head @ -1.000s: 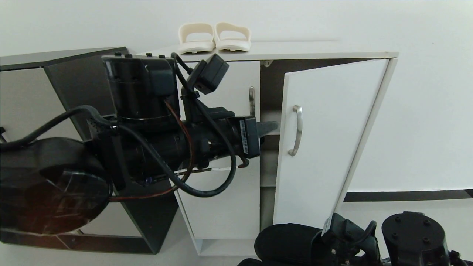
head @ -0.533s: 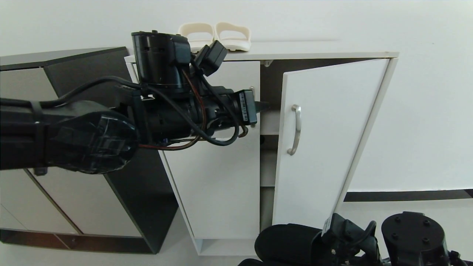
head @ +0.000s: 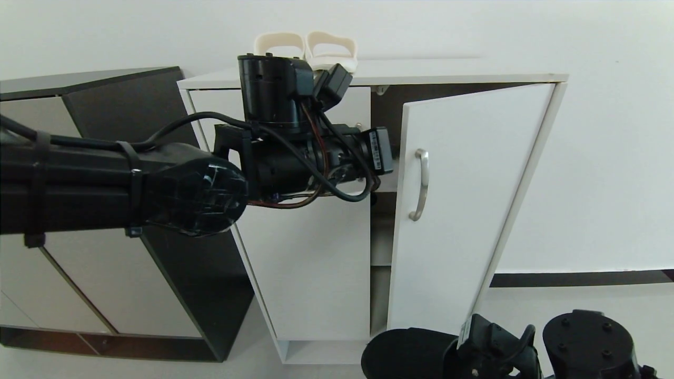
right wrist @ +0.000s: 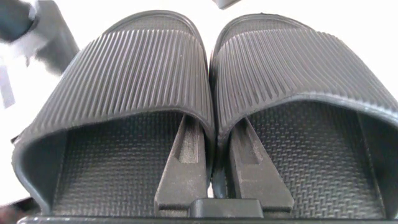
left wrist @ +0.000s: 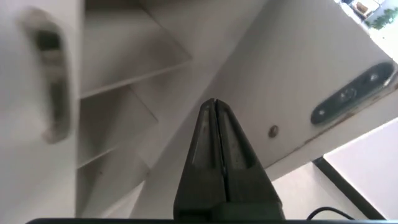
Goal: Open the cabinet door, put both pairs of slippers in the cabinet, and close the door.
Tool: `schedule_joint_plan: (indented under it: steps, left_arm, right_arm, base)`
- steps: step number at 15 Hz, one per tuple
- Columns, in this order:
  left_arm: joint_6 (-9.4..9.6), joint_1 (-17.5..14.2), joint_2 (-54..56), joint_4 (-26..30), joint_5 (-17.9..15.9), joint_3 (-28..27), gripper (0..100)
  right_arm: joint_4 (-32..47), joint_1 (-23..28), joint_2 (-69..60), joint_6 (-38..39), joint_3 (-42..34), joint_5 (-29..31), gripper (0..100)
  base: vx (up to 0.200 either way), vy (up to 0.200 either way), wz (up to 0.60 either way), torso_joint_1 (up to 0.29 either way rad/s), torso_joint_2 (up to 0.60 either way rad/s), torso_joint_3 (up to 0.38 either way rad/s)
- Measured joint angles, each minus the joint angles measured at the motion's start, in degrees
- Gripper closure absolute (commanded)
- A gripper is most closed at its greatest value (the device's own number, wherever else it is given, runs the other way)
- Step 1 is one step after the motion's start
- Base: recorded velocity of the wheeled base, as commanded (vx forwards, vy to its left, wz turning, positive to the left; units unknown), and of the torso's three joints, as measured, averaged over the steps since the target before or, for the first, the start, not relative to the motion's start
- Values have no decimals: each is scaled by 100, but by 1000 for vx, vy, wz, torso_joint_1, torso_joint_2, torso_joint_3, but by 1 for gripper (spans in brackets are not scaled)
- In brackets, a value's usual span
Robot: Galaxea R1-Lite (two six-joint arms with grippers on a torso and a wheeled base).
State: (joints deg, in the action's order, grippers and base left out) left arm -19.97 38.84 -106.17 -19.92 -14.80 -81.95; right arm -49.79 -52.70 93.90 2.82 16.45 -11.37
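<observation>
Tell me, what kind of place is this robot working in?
Probably a home-style entryway or a mock-up of one: a white shoe cabinet with shelves behind its open door, cream slippers on top, and black slippers nearby.

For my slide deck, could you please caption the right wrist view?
Right gripper pinches the adjoining inner walls of a pair of black slippers, one finger inside each.
</observation>
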Motion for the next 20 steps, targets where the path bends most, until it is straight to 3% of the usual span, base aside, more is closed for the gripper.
schedule_joint_plan:
  steps: [3,6,9,10,13,14,17,18,20]
  left_arm:
    - [7,263,2,-6,62,118,100]
    - [13,829,-28,-317,196,265,100]
    - [12,969,-122,-435,295,300,100]
    - [18,931,-124,-499,468,304,100]
    - [43,694,79,-618,1401,413,100]
    - [106,622,291,-586,1737,532,100]
    - [453,462,1510,101,2716,1257,100]
    - [625,385,2075,416,2996,1577,100]
    - [1029,-233,3443,917,3371,2338,100]
  right_arm:
    - [-9,-188,-11,2,-135,-1,100]
    - [-30,-396,-49,-197,-369,-11,100]
    - [-174,-457,-79,-219,-433,-4,100]
    - [-244,-389,-71,-178,-372,16,100]
    - [-295,168,2,60,-40,191,100]
    - [-288,394,24,246,118,651,100]
    - [-271,651,183,572,621,2352,100]
    - [-271,681,276,589,778,2601,100]
    - [-268,717,457,599,968,2935,100]
  base:
    - [-200,0,0,9,4,1]
    - [-200,0,0,-5,-2,1]
    - [-67,0,0,1,-1,2]
    - [0,0,0,0,0,0]
    - [0,0,0,0,0,0]
    - [0,0,0,0,0,0]
    - [0,0,0,0,0,0]
    - [0,0,0,0,0,0]
    - [0,0,0,0,0,0]
